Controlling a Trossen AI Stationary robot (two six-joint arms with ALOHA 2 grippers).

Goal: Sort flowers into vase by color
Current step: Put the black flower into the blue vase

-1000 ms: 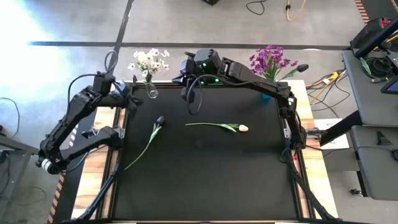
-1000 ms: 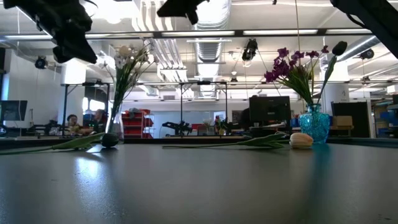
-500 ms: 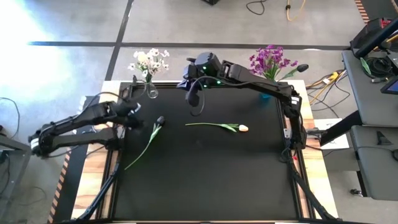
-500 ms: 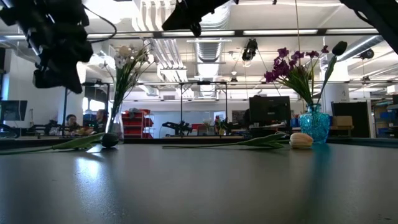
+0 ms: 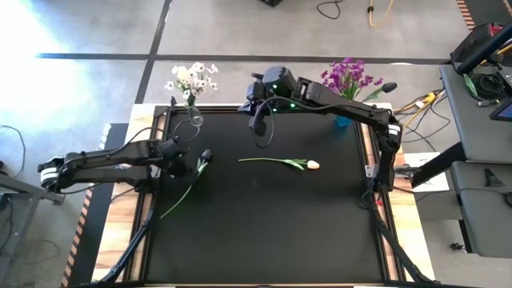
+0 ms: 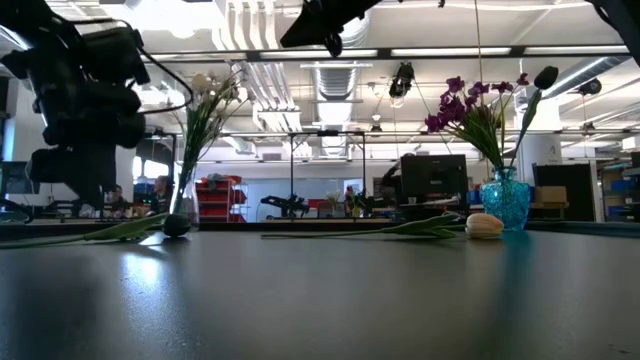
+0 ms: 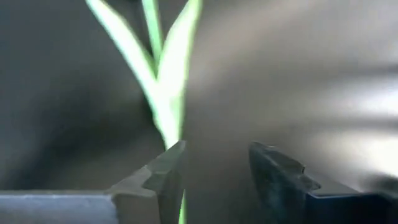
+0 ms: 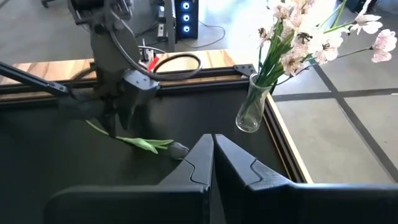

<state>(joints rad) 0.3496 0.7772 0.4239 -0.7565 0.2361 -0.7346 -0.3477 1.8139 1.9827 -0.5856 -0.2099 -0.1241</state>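
A dark tulip lies flat on the black table, its bud (image 5: pixel 206 154) far-left and its green stem (image 5: pixel 180 194) running toward the near left. My left gripper (image 7: pixel 217 155) is open, low over the stem's upper part (image 5: pixel 190 166). The stem (image 7: pixel 163 93) passes along the inner edge of one finger (image 7: pixel 168 168); whether it touches, I cannot tell. A cream tulip (image 5: pixel 314 165) lies flat at mid-table. My right gripper (image 8: pixel 211 155) is shut and hovers over the far edge (image 5: pixel 260 120), holding nothing.
A clear vase (image 5: pixel 194 118) with white blossoms (image 5: pixel 192 78) stands at the far left corner. A blue vase (image 6: pixel 505 200) at the far right holds purple sprays (image 5: pixel 348 78) and a dark bud (image 5: pixel 388 86). The near half of the table (image 5: pixel 264 232) is bare.
My left gripper has swung from beside the clear vase toward the table's near edge and right, and has come down to the dark tulip's stem. My right gripper has drifted a little toward the table's right edge. Neither tulip has moved.
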